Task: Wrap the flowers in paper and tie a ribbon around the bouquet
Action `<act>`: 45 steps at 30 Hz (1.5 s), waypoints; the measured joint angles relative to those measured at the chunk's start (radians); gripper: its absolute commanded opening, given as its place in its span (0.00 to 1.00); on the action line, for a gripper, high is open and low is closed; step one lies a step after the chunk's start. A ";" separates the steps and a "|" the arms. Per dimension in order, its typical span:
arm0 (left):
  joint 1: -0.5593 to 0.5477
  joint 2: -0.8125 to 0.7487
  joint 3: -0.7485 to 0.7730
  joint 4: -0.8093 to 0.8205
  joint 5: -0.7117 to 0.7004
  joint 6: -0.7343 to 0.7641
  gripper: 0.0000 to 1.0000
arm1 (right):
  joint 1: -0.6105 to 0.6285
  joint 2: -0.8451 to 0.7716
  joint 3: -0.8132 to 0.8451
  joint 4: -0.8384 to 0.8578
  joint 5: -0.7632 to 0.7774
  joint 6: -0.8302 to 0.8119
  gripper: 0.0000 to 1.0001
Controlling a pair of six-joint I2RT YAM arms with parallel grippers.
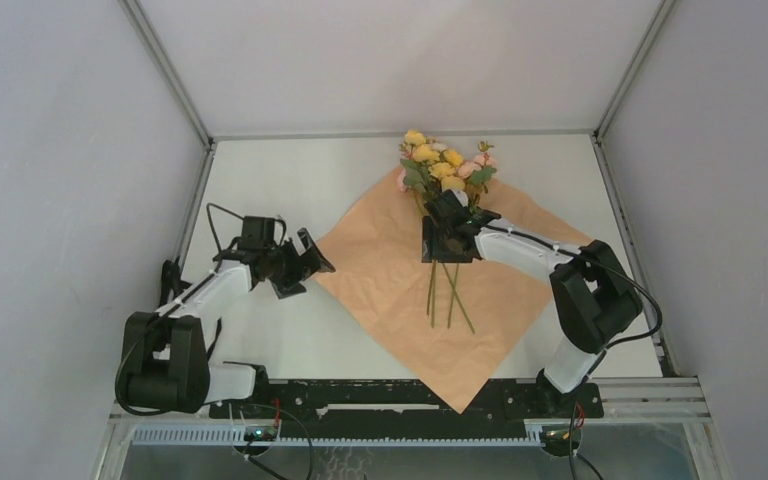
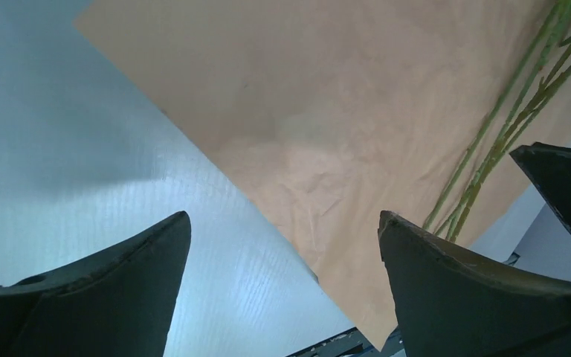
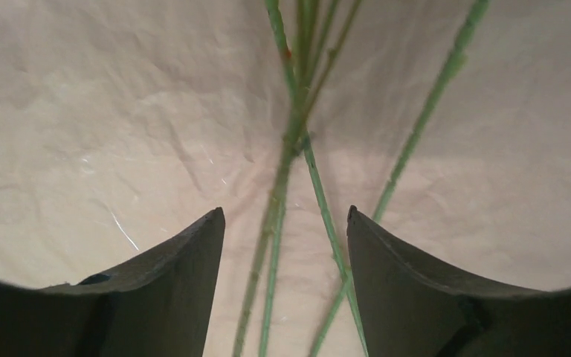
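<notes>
The paper [image 1: 390,270] lies flat as a diamond, peach-orange side up, its near corner over the table's front edge. The flowers [image 1: 442,165] lie on it, blooms at the far corner and green stems [image 1: 448,290] pointing toward me. My right gripper [image 1: 448,232] hovers over the stems just below the blooms; in the right wrist view it [image 3: 285,211] is open, with the stems [image 3: 286,149] loose between its fingers on the paper [image 3: 104,111]. My left gripper [image 1: 308,266] is open at the paper's left edge [image 2: 284,216]. The ribbon is out of view.
The white table [image 1: 290,190] is boxed in by grey walls with metal posts at the back corners. A black rail [image 1: 410,395] runs along the near edge between the arm bases. In the left wrist view the stems [image 2: 505,126] lie at the far right.
</notes>
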 measured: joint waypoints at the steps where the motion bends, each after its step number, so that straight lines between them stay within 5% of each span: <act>1: -0.004 0.003 -0.034 0.034 0.004 -0.028 1.00 | -0.001 -0.004 0.000 -0.013 0.006 -0.002 0.73; 8: -0.060 0.082 -0.116 0.208 0.032 -0.155 0.97 | -0.031 -0.160 -0.023 -0.124 0.085 0.002 0.74; 13: -0.080 0.125 -0.124 0.313 0.063 -0.200 0.88 | -0.273 -0.323 -0.160 -0.114 0.106 0.014 0.73; 19: -0.089 0.192 -0.101 0.348 0.091 -0.212 0.53 | -0.665 -0.341 -0.354 -0.060 0.013 0.012 0.72; 27: -0.090 0.207 -0.092 0.317 0.085 -0.201 0.02 | -0.818 -0.250 -0.385 0.005 -0.159 0.005 0.68; 35: -0.026 0.181 -0.060 0.286 0.086 -0.189 0.00 | -0.814 -0.149 -0.333 0.131 -0.305 0.005 0.61; 43: 0.116 0.252 0.034 0.269 0.058 -0.135 0.00 | -0.680 -0.050 -0.225 0.139 -0.359 0.010 0.61; 45: 0.132 0.269 0.051 0.257 0.053 -0.121 0.07 | -0.650 -0.058 -0.215 0.106 -0.360 0.004 0.62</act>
